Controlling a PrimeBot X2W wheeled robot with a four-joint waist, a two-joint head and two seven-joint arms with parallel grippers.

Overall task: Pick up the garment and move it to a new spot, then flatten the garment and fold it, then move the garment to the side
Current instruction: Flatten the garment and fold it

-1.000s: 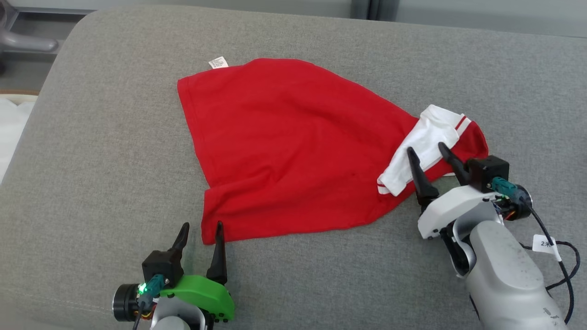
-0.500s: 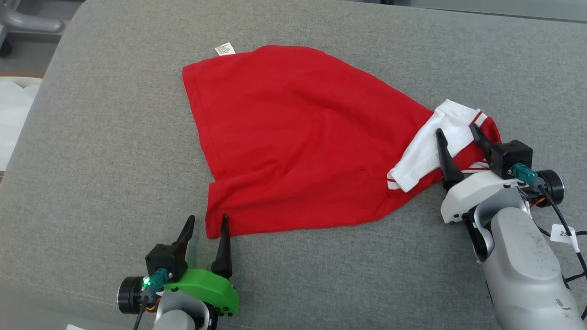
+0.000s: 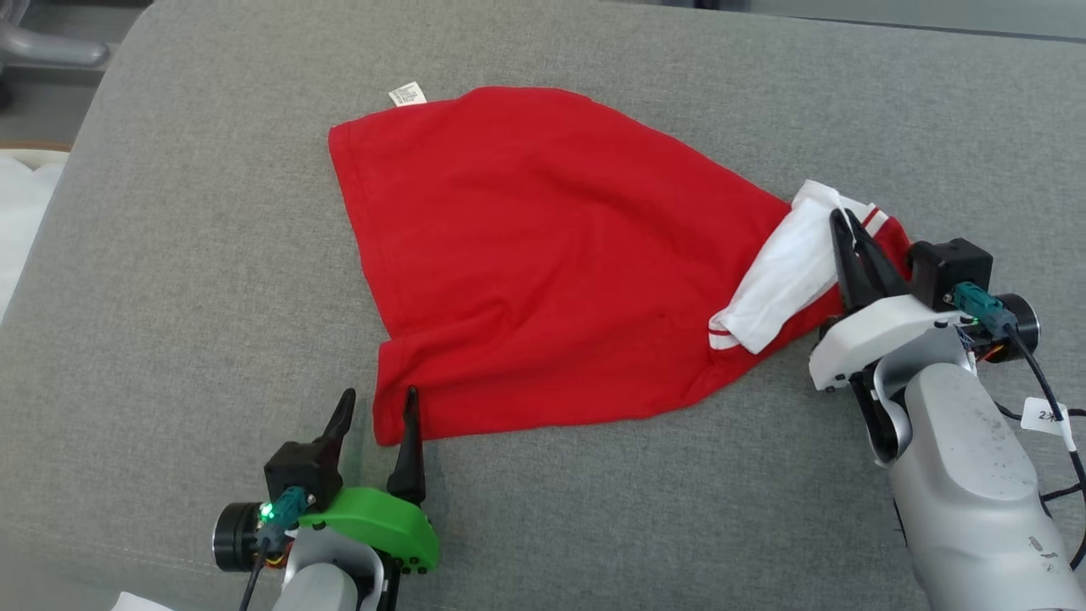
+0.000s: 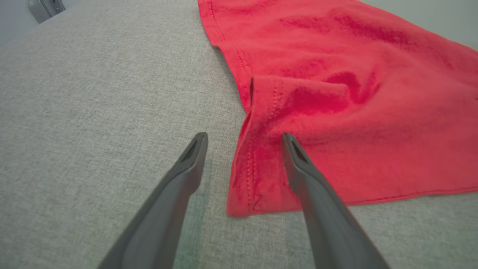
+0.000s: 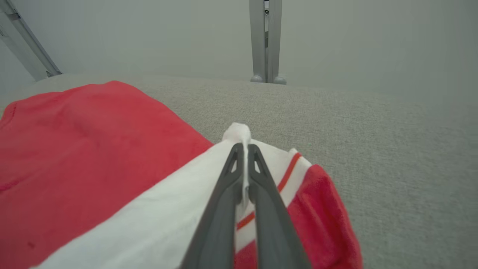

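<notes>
Right gripper [image 3: 845,221] just snapped together, clamping white sleeve [image 3: 785,271] of red garment [image 3: 543,255], lying mid grey cushion [image 3: 170,255]. Left gripper [image 3: 379,397] jaws apart, straddling its near-left corner.

Grey upholstered surface [image 3: 170,280], woven and rounded at its far left corner. A red garment [image 3: 526,255] lay spread on it from centre to right, slightly rumpled. Its white striped section [image 3: 785,271] lay at the right end, its small label [image 3: 406,94] at the far edge.
</notes>
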